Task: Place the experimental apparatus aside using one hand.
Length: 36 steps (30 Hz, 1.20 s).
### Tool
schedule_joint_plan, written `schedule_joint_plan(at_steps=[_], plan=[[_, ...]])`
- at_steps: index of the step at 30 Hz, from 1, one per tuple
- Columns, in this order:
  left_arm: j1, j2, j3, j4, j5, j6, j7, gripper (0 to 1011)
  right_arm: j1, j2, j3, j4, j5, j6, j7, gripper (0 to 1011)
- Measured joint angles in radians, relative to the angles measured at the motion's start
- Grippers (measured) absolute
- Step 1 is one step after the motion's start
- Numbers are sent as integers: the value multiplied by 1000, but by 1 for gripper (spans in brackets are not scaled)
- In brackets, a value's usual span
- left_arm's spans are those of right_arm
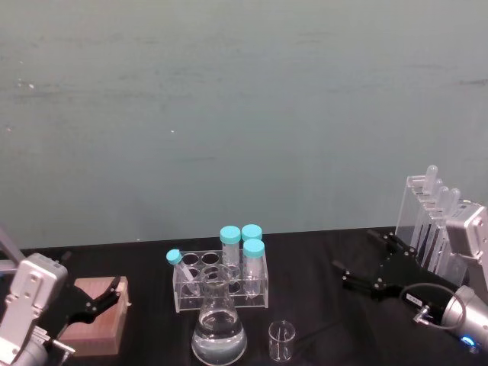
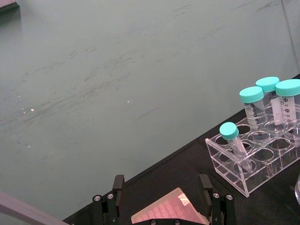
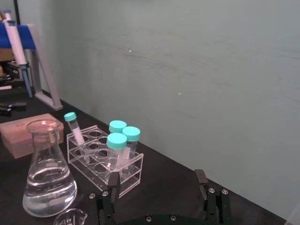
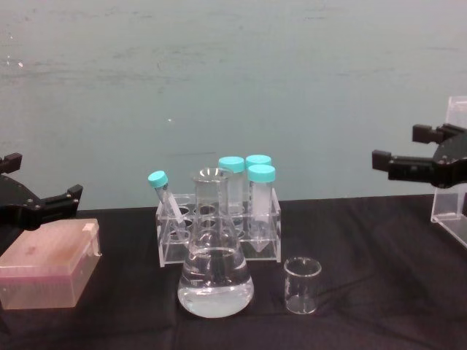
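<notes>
The conical flask (image 1: 219, 328) with clear liquid stands at the table's front centre, with the small glass beaker (image 1: 281, 341) just to its right. The clear acrylic pipette stand (image 1: 431, 221) is at the far right. My right gripper (image 1: 354, 252) hovers open and empty left of the stand, well right of the beaker. The chest view shows it (image 4: 400, 144) raised above the table beside the stand (image 4: 452, 160), with the flask (image 4: 215, 270) and beaker (image 4: 302, 286) low in the centre. In the right wrist view the flask stands left of its fingers (image 3: 112, 180). My left gripper (image 1: 91, 278) rests open at the far left.
A clear rack (image 1: 221, 278) of teal-capped tubes stands right behind the flask. A pink-brown box (image 1: 95, 316) lies under my left gripper (image 2: 161, 185). A black cloth covers the table (image 1: 320, 252), and a green wall rises close behind its back edge.
</notes>
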Motion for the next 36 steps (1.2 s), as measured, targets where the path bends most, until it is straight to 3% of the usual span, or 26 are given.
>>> schedule_joint_plan(at_steps=[21,36], plan=[[0,0,0,0,0,0,0,1000,64,26,-109,68,28,-9,81,1002],[0,0,0,0,0,0,0,1000,155,17,-199,176,29,-29,144,1002]])
